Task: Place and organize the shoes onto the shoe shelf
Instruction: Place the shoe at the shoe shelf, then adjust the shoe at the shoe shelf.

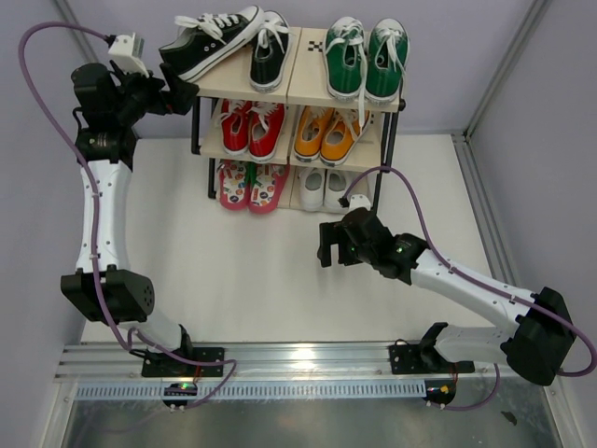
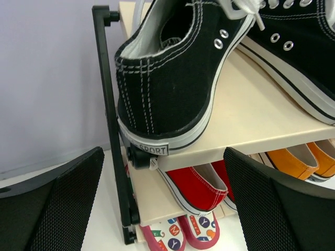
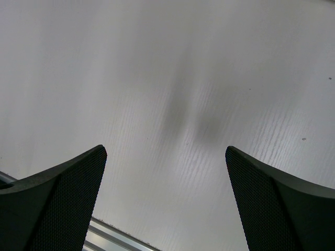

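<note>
- Our right gripper (image 3: 165,157) is hovering over the ribbed white table (image 1: 261,280). Its mesh-textured fingers are spreading wide around nothing.
- Our left gripper (image 2: 163,157) is hanging at the left end of the shoe shelf (image 1: 300,79), level with the top tier. Its jaws are gaping wide and gripping nothing.
- Just ahead of it, one black sneaker (image 1: 210,39) is lying diagonally on the pale top board. Its heel is overhanging the left edge and its toe is pointing far-right. We are seeing canvas, white stitching and a rubber sole.
- The second black sneaker (image 1: 269,58) is sitting beside it, its long axis running near to far.
- The green sneakers (image 1: 366,61) are occupying the top right, while the pink flip-flops (image 1: 250,185) and white shoes (image 1: 325,187) are filling the bottom tier.
</note>
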Controlling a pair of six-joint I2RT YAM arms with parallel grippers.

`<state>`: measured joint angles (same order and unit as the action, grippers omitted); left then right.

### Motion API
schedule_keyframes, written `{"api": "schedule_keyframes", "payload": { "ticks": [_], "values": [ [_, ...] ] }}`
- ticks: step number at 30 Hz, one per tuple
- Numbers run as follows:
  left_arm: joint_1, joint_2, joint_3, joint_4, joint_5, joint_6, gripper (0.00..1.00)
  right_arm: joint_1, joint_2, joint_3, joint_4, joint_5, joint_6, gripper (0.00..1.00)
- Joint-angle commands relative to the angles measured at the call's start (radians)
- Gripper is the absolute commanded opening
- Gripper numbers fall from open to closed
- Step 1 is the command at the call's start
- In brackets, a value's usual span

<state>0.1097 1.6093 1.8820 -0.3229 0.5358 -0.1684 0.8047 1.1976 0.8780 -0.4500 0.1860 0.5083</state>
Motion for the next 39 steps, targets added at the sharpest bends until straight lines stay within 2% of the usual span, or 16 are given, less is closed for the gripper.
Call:
{"api": "schedule_keyframes", "payload": {
  "ticks": [1,9,16,17,21,26,30,34,36,39],
  "values": [
    [0.001,-0.006,0.0,0.105,0.058,0.041,0.99,-0.001,-0.007,0.004,0.016,0.032,0.018,0.99],
    [-0.001,-0.015,-0.026,0.232,0.081,0.007,0.99,-0.001,0.014,0.009,0.025,0.033,0.021,1.0],
    [0.001,0.06,0.031,0.258,0.17,-0.032,0.98,-0.001,0.025,0.012,0.028,0.032,0.022,1.0],
    [0.001,0.07,0.025,0.277,0.191,-0.045,0.96,-0.001,0.025,0.012,0.028,0.033,0.022,0.99],
    [0.001,0.098,0.035,0.358,0.211,-0.117,0.72,0.001,0.02,0.007,0.019,0.04,0.027,0.99],
    [-0.001,0.12,0.057,0.372,0.216,-0.143,0.69,-0.001,0.014,0.007,0.016,0.055,0.03,1.0],
    [0.001,0.103,0.035,0.43,0.225,-0.192,0.59,-0.001,0.019,0.007,0.016,0.056,0.033,1.0],
    [-0.001,0.064,-0.003,0.443,0.129,-0.275,0.58,-0.001,0.03,0.013,0.019,0.056,0.033,1.0],
    [-0.013,0.015,-0.041,0.447,0.029,-0.301,0.54,-0.001,0.037,0.018,0.019,0.058,0.038,0.99],
    [-0.069,-0.063,-0.118,0.418,-0.103,-0.269,0.49,-0.001,0.043,0.024,0.017,0.058,0.036,1.0]
  ]
}}
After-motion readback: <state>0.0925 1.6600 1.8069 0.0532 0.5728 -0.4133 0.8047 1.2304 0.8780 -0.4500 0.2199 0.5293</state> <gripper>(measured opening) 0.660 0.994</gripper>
